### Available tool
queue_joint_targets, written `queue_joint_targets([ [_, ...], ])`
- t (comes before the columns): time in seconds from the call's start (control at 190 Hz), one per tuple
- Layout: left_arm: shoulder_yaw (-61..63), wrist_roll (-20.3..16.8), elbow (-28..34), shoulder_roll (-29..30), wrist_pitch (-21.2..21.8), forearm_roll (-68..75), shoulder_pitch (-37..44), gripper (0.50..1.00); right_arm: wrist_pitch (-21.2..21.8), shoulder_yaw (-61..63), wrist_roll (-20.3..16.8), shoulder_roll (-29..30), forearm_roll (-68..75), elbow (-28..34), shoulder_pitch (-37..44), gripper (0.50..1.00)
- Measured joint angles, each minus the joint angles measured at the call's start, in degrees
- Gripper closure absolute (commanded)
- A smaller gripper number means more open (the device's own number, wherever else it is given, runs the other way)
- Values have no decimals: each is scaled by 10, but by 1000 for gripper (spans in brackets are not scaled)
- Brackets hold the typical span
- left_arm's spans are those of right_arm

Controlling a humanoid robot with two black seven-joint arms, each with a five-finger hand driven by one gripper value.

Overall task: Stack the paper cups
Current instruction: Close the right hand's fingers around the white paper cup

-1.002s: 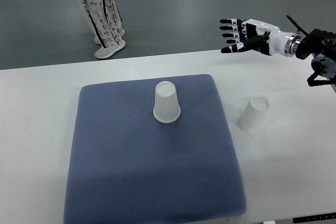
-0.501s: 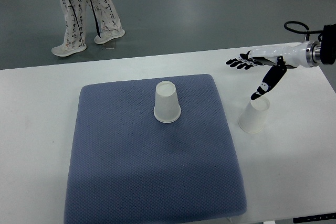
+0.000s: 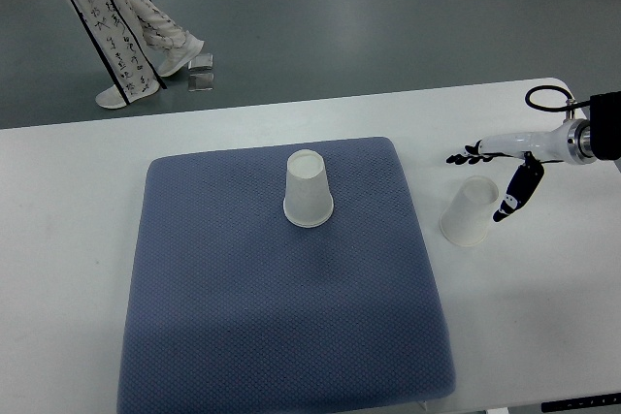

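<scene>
Two white paper cups are what we're looking at, both upside down. One upside-down white paper cup (image 3: 309, 190) stands upright near the far middle of the blue-grey quilted fabric mat (image 3: 281, 317). The other white paper cup (image 3: 470, 211) sits off the mat's right edge on the white tabletop (image 3: 68, 269), standing flat on its rim. Right beside that second cup we've got the right hand (image 3: 503, 174), white with black fingertips, coming in from the right edge. Its fingers (image 3: 464, 156) are spread, reaching out flat just past the cup's far side, while the thumb (image 3: 511, 203) hangs down next to the cup's right wall, holding nothing. Beyond the table, on the grey floor, a person's legs in patterned white trousers (image 3: 107, 16) show at top left.
</scene>
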Motion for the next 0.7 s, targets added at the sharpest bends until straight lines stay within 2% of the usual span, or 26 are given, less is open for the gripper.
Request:
queue_joint_targets([
  [0.232,0,0,0,0,0,0,0,500,-36,-2,0,22,-2,-6,-28,546],
  [0.395,0,0,0,0,0,0,0,500,-60,-2,0,30,-8,-10,-38,628],
  [0.538,0,0,0,0,0,0,0,500,-64,-2,0,31,-12,-12,-39,699],
  [0.701,0,0,0,0,0,0,0,500,-65,-3,1,31,-13,-15,-39,701],
])
